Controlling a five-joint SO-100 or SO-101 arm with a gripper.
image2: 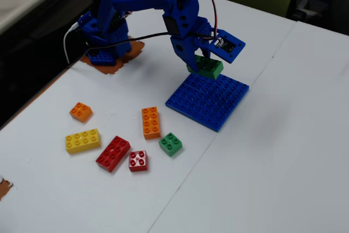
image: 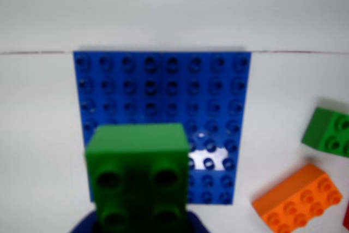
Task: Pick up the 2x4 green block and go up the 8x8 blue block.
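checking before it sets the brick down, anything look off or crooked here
Nothing stands out. The gripper holds the green block over the blue plate, which lies flat. The loose bricks sit scattered at varied angles on the table, all studs up.

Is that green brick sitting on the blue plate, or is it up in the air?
Up in the air: the pincer holds the green brick above the blue plate.

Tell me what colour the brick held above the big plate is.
Green, clearest in the fixed view.
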